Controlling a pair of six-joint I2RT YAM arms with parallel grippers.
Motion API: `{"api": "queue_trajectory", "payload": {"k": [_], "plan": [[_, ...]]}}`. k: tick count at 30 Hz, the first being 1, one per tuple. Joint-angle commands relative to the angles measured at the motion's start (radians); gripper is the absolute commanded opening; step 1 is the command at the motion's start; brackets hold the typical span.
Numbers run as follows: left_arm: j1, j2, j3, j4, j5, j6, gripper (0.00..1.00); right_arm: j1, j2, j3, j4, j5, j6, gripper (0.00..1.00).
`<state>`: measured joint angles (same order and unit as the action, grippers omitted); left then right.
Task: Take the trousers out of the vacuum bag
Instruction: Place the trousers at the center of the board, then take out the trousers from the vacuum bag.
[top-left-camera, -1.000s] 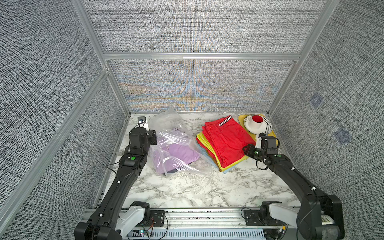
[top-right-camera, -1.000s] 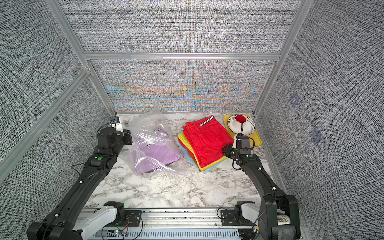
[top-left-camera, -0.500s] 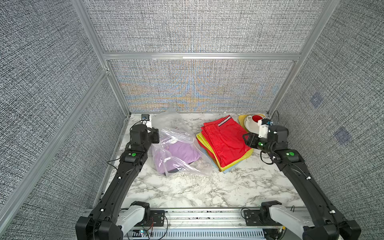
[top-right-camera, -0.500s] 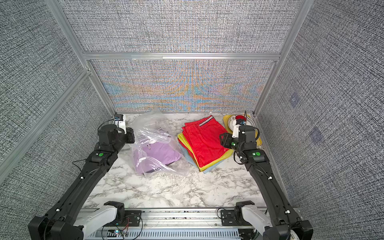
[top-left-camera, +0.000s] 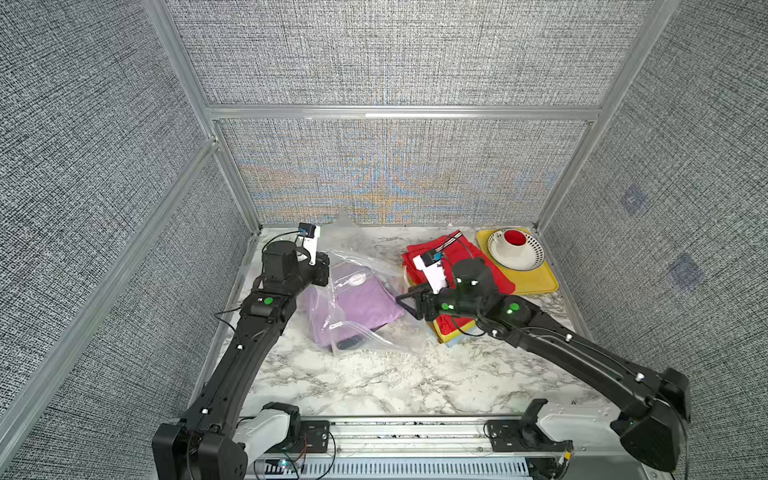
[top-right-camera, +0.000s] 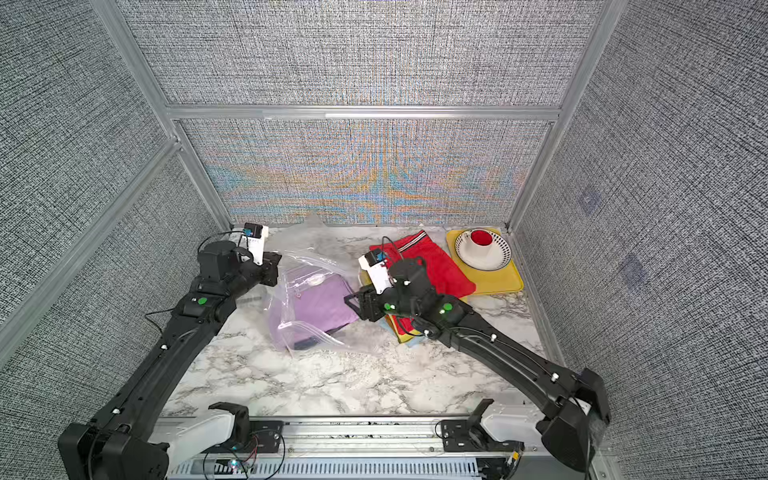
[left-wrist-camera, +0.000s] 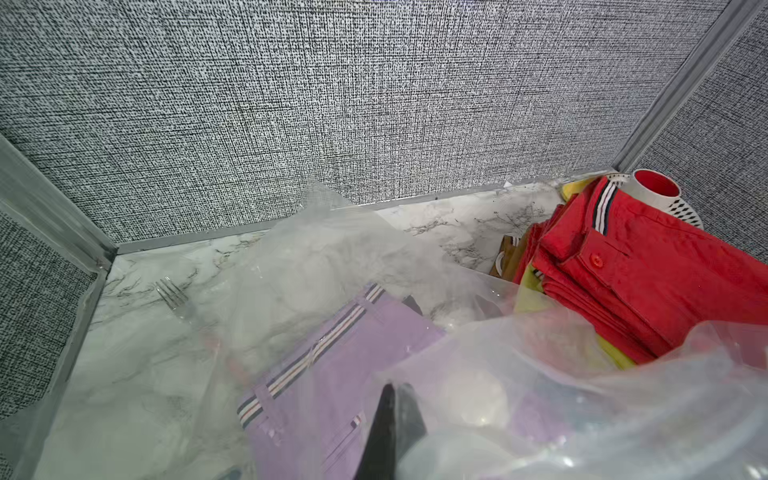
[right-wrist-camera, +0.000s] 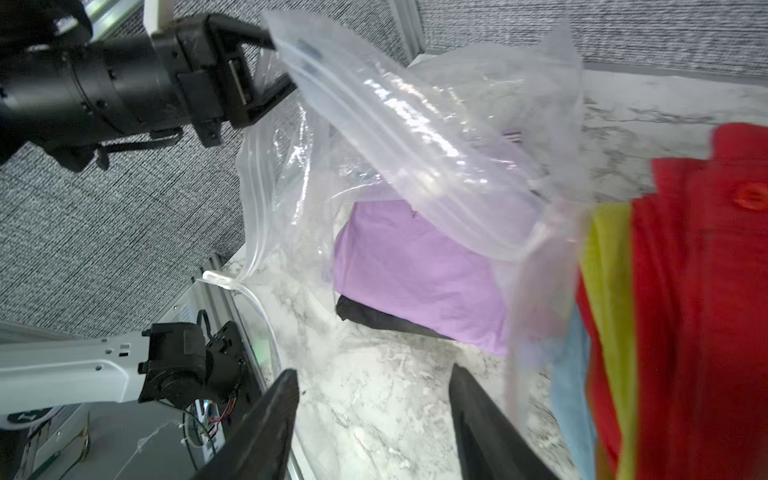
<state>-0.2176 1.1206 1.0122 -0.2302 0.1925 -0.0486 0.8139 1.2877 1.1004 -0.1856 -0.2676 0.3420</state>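
Note:
The clear vacuum bag (top-left-camera: 357, 266) (top-right-camera: 309, 257) lies left of centre, its zip-seal edge lifted by my left gripper (top-left-camera: 326, 270) (top-right-camera: 276, 268) (left-wrist-camera: 392, 388), which is shut on the plastic. Inside lie lilac trousers (top-left-camera: 361, 303) (left-wrist-camera: 332, 365) (right-wrist-camera: 415, 266) on a dark grey pair (right-wrist-camera: 374, 318). My right gripper (top-left-camera: 401, 305) (top-right-camera: 351, 305) (right-wrist-camera: 374, 374) is open and empty at the bag's mouth, just short of the lilac pair. A stack of trousers with red on top (top-left-camera: 494, 278) (right-wrist-camera: 706, 291) sits outside the bag on the right, partly under my right arm.
A yellow tray (top-left-camera: 540, 278) at the back right carries a white dotted bowl (top-left-camera: 523, 257) with a red-lined cup. Grey walls close the back and sides. The marble tabletop (top-left-camera: 374, 382) runs to the front rail.
My right arm has swung left from beside the tray, over the stack, to the bag's mouth, its jaws a little wider. The left gripper has kept hold of the bag's edge.

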Motion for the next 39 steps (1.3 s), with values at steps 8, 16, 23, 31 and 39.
{"api": "queue_trajectory", "payload": {"k": [8,16,23,31,39], "plan": [[-0.051,-0.012,0.058,-0.061,0.037,0.029,0.00,0.118,0.230,0.044,0.139,0.097,0.041,0.60],[-0.071,-0.009,0.081,-0.091,0.046,0.042,0.00,0.179,0.383,0.064,0.167,0.275,0.126,0.61],[-0.081,-0.012,0.080,-0.097,0.062,0.055,0.00,0.167,0.536,0.114,0.178,0.222,0.266,0.61],[-0.094,0.001,0.069,-0.095,0.046,0.068,0.00,0.142,0.620,0.100,0.275,0.061,0.427,0.64],[-0.101,0.007,0.063,-0.088,0.018,0.073,0.00,0.125,0.660,0.092,0.302,-0.014,0.493,0.65]]}}
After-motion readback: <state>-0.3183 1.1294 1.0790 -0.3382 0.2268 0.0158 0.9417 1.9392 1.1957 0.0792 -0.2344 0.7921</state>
